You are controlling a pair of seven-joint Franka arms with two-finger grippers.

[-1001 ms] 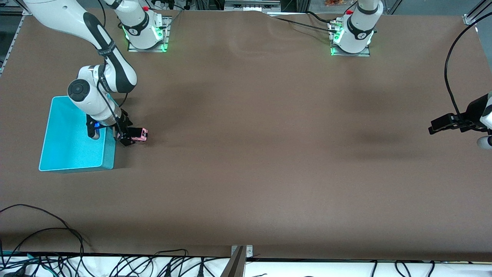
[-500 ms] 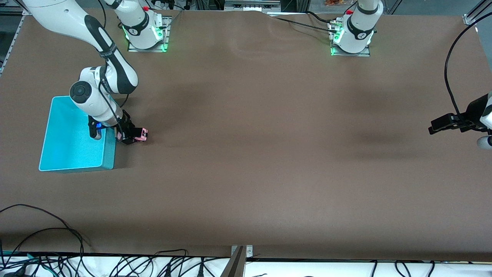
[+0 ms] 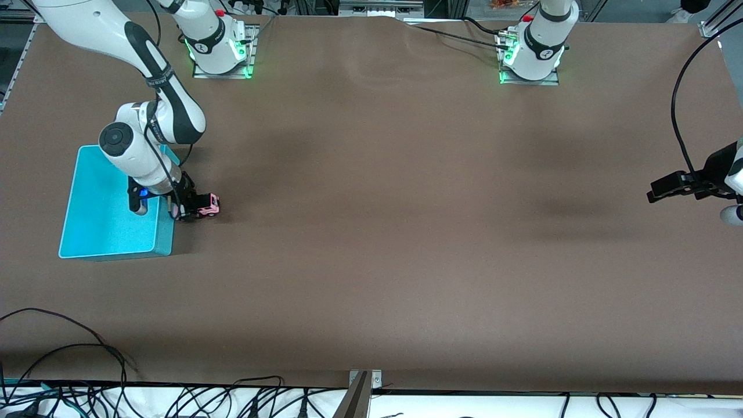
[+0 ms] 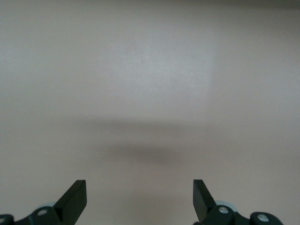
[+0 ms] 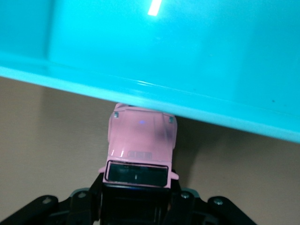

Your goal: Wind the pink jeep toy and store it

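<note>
— Status since the last frame?
— Right gripper has tilted the pink jeep toy, which I keep clamped at its black rear, nose against the turquoise bin wall on the table.
— Left arm?
— Left gripper waits, fingers spread, over bare table.

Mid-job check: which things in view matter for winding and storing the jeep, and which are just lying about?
Belongs to the job:
- pink jeep toy, beside the bin
- right gripper, shut on the jeep
- turquoise bin

Not in play:
- left gripper, open, waiting over bare table
- cables at the table's near edge
</note>
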